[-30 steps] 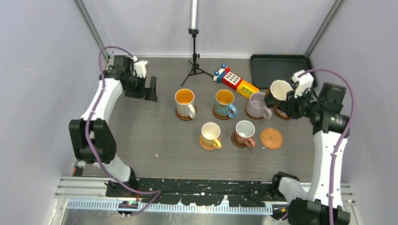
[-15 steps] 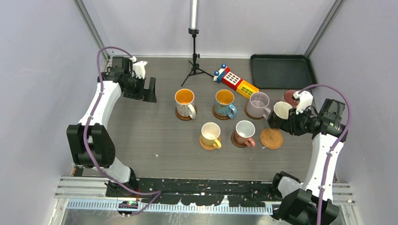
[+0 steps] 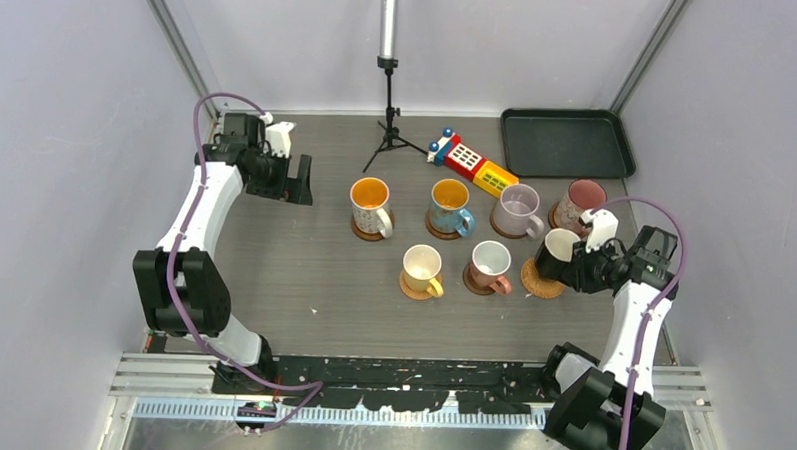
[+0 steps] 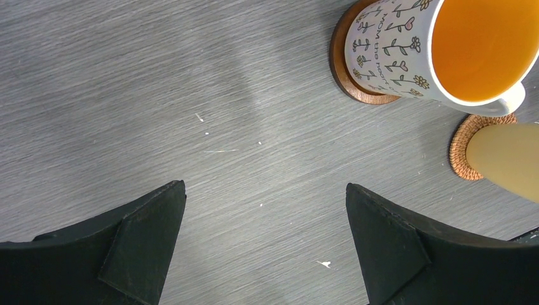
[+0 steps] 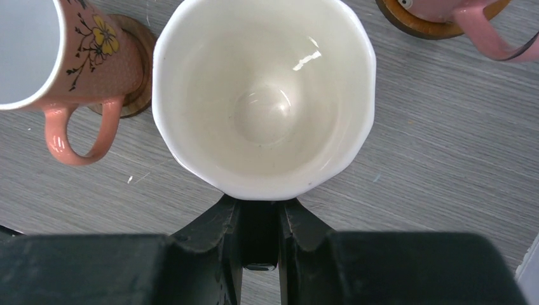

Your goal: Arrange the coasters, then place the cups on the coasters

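My right gripper [image 3: 573,265] [image 5: 257,206] is shut on the handle of the black cup [image 3: 557,251] with the white inside [image 5: 264,95]. It holds that cup upright over the woven coaster [image 3: 532,287], which the cup partly hides. Six cups stand on coasters: white patterned [image 3: 371,204] [image 4: 438,51], blue [image 3: 449,205], lavender [image 3: 516,208], pink [image 3: 582,200] [image 5: 473,19], yellow [image 3: 423,269] [image 4: 505,159] and a second pink [image 3: 491,265] [image 5: 63,57]. My left gripper [image 3: 296,178] [image 4: 264,186] is open over bare table at the far left.
A black tray [image 3: 566,141] lies at the back right. A red-yellow toy block [image 3: 472,163] and a tripod stand [image 3: 388,125] are at the back middle. The right wall is close to the right arm.
The right arm carried the black cup from the back right towards the front, to over the woven coaster, uncovering the pink cup behind. The left arm barely moved.
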`<state>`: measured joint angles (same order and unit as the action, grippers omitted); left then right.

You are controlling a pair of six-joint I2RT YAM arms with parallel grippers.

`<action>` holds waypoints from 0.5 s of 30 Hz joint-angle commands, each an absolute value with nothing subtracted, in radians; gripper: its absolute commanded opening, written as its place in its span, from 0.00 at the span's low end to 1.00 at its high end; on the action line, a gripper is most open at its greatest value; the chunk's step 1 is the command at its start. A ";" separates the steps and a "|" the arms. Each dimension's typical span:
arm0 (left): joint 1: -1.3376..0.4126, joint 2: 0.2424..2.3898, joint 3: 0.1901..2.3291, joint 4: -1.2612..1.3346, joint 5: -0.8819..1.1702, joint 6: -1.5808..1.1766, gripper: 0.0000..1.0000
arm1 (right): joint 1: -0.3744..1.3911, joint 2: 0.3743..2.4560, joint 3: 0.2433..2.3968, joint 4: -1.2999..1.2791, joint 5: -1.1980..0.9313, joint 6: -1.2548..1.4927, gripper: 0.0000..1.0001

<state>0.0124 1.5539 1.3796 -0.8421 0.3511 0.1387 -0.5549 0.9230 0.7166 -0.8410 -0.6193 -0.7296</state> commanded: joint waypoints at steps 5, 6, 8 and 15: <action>0.015 1.530 1.365 -0.825 0.348 0.133 1.00 | -0.571 0.906 0.696 -0.713 -0.653 -0.741 0.00; 0.015 1.527 1.362 -0.824 0.346 0.133 1.00 | -0.571 0.909 0.696 -0.713 -0.656 -0.740 0.00; 0.015 1.524 1.361 -0.822 0.342 0.136 1.00 | -0.573 0.912 0.696 -0.713 -0.661 -0.737 0.00; 0.014 1.532 1.358 -0.822 0.343 0.133 1.00 | -0.572 0.932 0.698 -0.743 -0.653 -0.771 0.00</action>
